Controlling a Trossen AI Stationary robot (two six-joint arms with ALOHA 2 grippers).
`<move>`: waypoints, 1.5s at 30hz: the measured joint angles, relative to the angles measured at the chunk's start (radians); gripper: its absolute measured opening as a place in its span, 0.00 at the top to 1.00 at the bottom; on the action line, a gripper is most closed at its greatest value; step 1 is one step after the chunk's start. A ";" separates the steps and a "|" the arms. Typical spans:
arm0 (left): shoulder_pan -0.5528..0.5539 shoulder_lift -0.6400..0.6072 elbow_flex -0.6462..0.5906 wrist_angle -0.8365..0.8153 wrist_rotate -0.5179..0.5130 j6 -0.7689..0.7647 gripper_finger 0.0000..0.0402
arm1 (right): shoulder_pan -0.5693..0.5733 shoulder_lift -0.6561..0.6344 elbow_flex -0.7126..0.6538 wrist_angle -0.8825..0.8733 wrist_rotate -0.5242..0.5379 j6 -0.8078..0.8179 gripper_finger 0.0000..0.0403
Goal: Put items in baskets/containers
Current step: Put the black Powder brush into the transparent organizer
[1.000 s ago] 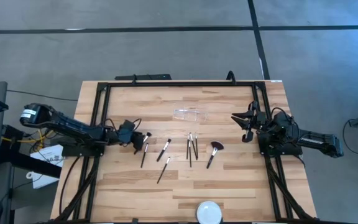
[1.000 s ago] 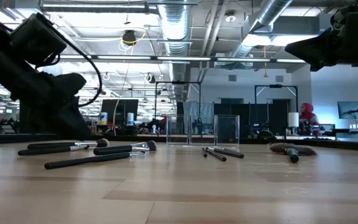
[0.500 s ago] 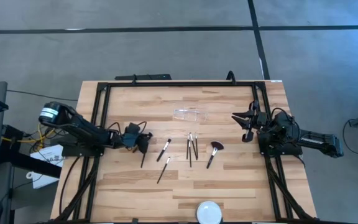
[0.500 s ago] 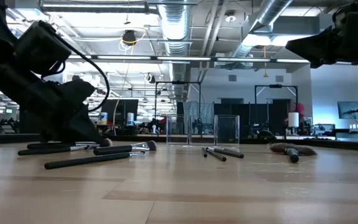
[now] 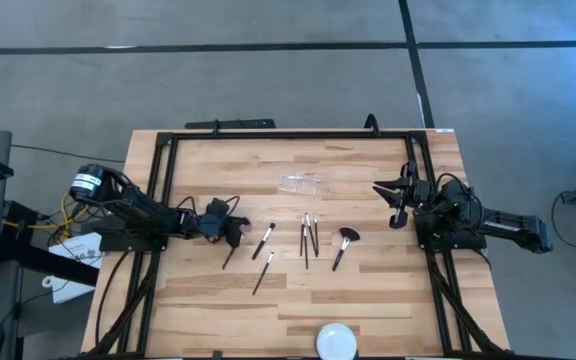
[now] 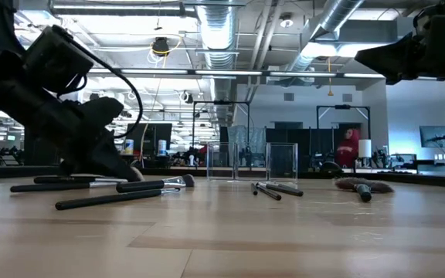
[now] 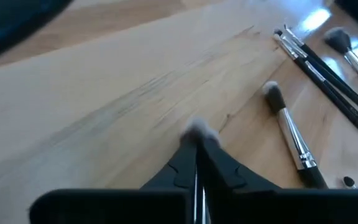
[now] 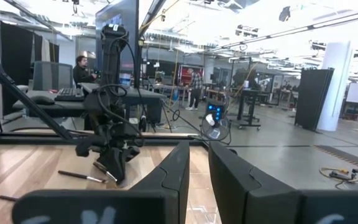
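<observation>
Landmark: white round disc (image 5: 336,341) at the table's near edge.

The fan-headed brush (image 5: 343,244) is lying just beyond the disc, slightly to its right. A cluster of three thin brushes (image 5: 308,235) is seen left of it, then two angled brushes (image 5: 264,241) further left.

The left gripper (image 5: 232,232) is positioned well to the disc's far left, low over the wood. Only in the left wrist view is its state being shown: fingers (image 7: 211,163) pressed together, pinching a pale-tipped brush (image 7: 199,130) whose tuft is poking out past the tips. From overhead that brush is mostly hidden. In the low view a long dark-handled brush (image 6: 103,199) is seen in the foreground.

The clear container (image 5: 306,183) is resting farthest from the disc, unfilled.

The right gripper (image 5: 396,198) is held at the table's right rail, fingers slightly parted, holding nothing.

Against the earlier frame, the left gripper is seen moved rightward onto the brush and closed; the right arm is unchanged.
</observation>
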 joint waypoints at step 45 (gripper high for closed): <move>0.477 0.576 0.707 0.824 0.446 0.835 0.98 | 0.000 0.000 0.000 0.007 -0.001 -0.008 0.87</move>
